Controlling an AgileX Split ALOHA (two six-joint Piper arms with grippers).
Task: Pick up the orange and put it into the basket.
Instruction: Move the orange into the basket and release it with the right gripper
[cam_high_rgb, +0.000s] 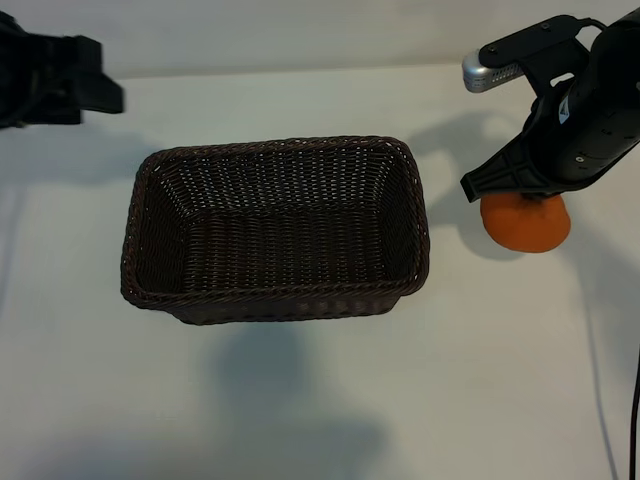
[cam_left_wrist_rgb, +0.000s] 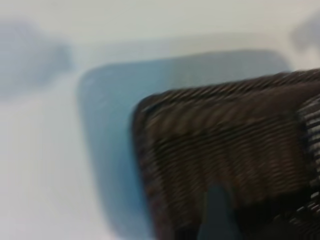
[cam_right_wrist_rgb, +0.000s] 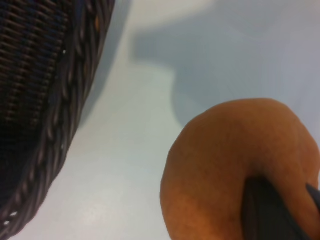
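Note:
The orange (cam_high_rgb: 525, 225) hangs just off the basket's right end, under my right gripper (cam_high_rgb: 520, 196), which is shut on its top. Its shadow lies on the table to the left of it. In the right wrist view the orange (cam_right_wrist_rgb: 230, 165) fills the near corner, with a dark finger (cam_right_wrist_rgb: 262, 212) pressed into it and the basket's braided rim (cam_right_wrist_rgb: 55, 120) off to one side. The dark brown wicker basket (cam_high_rgb: 270, 293) stands in the middle of the table with nothing in it. My left gripper (cam_high_rgb: 60, 80) is moving at the far left corner; its wrist view shows a basket corner (cam_left_wrist_rgb: 225, 125).
White tabletop (cam_high_rgb: 480, 380) lies all round the basket, with wide bare stretches in front and to the right. The right arm's dark body and its silver camera (cam_high_rgb: 490, 72) rise above the orange. A cable (cam_high_rgb: 632, 420) runs down the right edge.

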